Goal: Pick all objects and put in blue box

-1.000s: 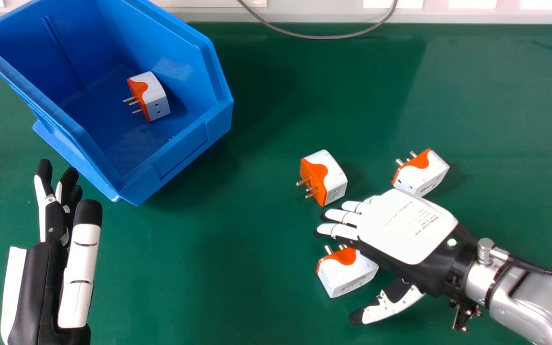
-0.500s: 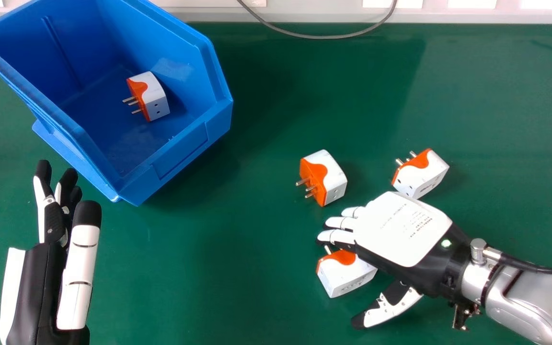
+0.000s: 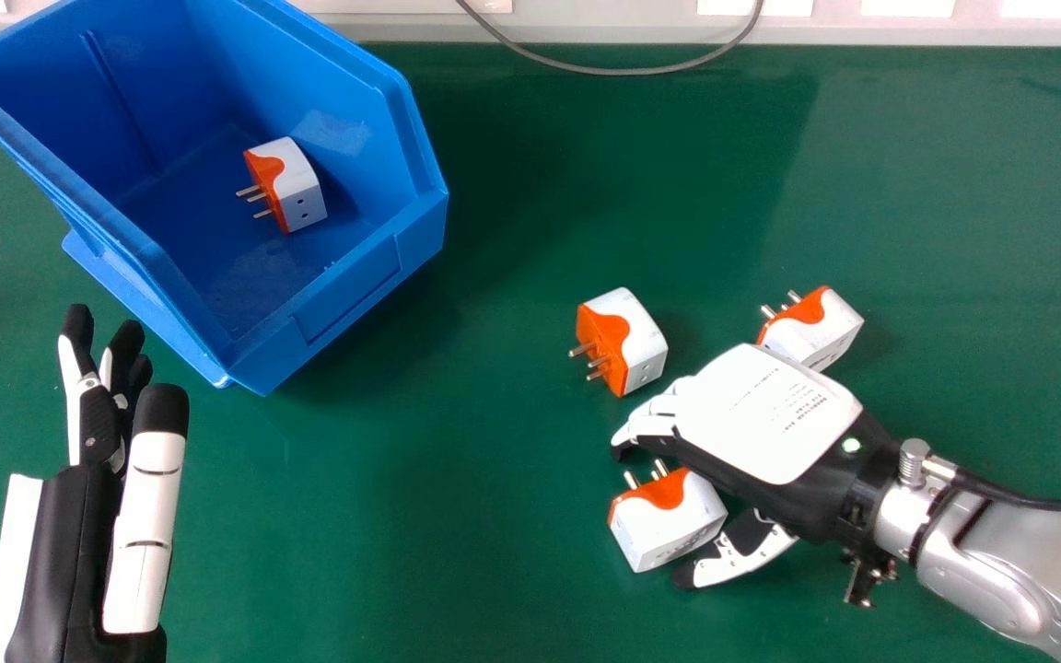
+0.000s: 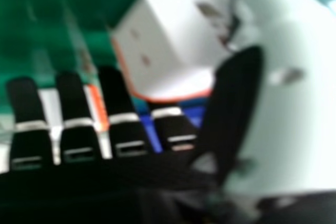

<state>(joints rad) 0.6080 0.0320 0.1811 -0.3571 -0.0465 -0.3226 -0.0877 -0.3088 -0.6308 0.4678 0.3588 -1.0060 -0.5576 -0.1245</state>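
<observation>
Where the right hand [image 3: 765, 414] arches, one adapter [image 3: 669, 527] lies between thumb and fingers.

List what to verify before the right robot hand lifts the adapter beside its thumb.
1. Blue box open from above: ok, one adapter inside.
2. Right robot hand near the target adapter: ok.
3. Thumb pressing the target: cannot tell.
4. Right robot hand clear of the rightmost adapter: cannot tell, they overlap in the head view.
5. Left robot hand away from the target: ok.
6. All adapters boxed: not ok, three outside.
</observation>
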